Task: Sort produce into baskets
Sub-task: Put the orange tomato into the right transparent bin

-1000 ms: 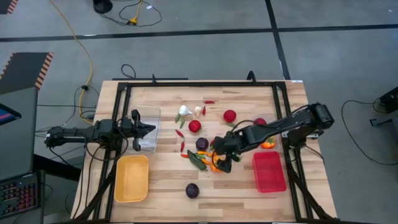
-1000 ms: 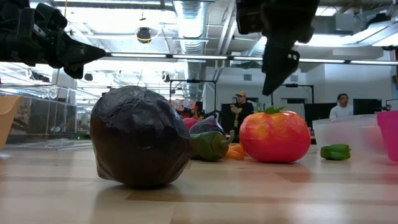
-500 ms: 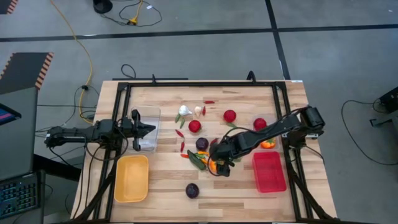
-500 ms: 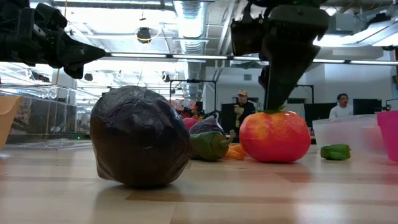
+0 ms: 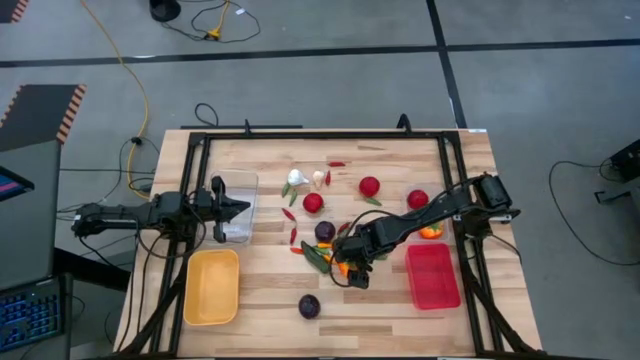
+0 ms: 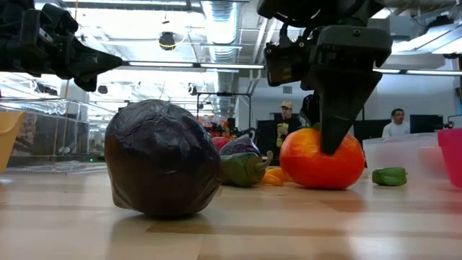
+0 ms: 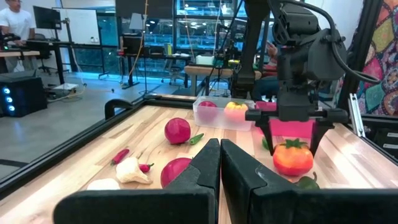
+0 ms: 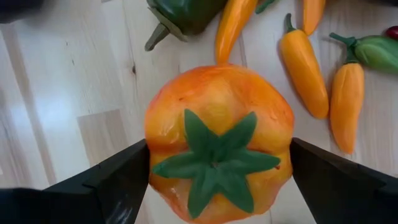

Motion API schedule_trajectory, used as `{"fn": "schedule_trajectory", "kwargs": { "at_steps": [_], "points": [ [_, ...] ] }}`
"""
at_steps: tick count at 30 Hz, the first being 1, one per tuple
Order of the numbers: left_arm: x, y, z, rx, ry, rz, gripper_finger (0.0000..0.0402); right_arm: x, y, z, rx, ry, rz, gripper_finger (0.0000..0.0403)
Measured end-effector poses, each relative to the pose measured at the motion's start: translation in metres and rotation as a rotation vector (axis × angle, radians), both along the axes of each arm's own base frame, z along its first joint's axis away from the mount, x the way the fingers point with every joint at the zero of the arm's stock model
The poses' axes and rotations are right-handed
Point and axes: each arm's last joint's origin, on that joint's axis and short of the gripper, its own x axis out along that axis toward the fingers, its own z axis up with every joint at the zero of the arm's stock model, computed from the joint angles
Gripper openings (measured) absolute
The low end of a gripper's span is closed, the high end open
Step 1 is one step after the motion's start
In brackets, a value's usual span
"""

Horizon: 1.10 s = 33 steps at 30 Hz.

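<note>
An orange pepper (image 8: 217, 143) with a green star-shaped stem rests on the table in the produce pile. My right gripper (image 5: 350, 268) reaches down over it, open, with one finger on each side of it. Green and orange chillies (image 5: 320, 258) lie beside the pepper. Red tomatoes (image 5: 313, 203), white garlic (image 5: 297, 178) and a dark purple round (image 5: 309, 306) lie scattered on the wood. The yellow basket (image 5: 211, 287) sits near left and the red basket (image 5: 433, 275) near right. My left gripper (image 5: 243, 207) waits, shut, over the clear basket (image 5: 240, 190). My right gripper comes at the orange pepper from above, pointing steeply down, with a finger (image 8: 118, 177) beside each of its two sides (image 8: 155, 155). I cannot tell whether the fingers touch it. The pepper sits on the table, stem up.
A black frame (image 5: 300, 137) runs round the table top. A second clear bin (image 7: 224, 112) with produce in it stands by the right arm. Bare wood lies between the yellow and red baskets, apart from the purple round (image 6: 162, 167).
My right gripper has come down and toward the table's near edge. It now straddles the orange pepper, where before it hung above it. Its fingers have stayed wide apart.
</note>
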Motion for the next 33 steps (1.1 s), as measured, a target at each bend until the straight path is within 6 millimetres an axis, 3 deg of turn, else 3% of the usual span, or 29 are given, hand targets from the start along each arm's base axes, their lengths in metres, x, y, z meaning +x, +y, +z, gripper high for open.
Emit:
{"fn": "schedule_trajectory", "kwargs": {
  "at_steps": [8,15,26,29,33],
  "points": [
    [0.0,0.0,0.0,0.0,0.0,0.0,0.0,-0.003,-0.001,0.007,0.011,-0.01,0.001,0.0335],
    [0.0,0.0,0.0,0.0,0.0,0.0,0.0,-0.016,-0.011,0.048,-0.005,0.048,-0.018,0.0338],
    [0.0,0.0,0.0,0.0,0.0,0.0,0.0,-0.077,-0.052,0.109,-0.192,0.152,-0.223,0.0339],
    [0.0,0.0,0.0,0.0,0.0,0.0,0.0,-0.096,-0.062,0.117,-0.272,0.226,-0.325,0.0339],
    [0.0,0.0,0.0,0.0,0.0,0.0,0.0,-0.116,-0.071,0.114,-0.318,0.314,-0.427,0.0342]
  ]
}}
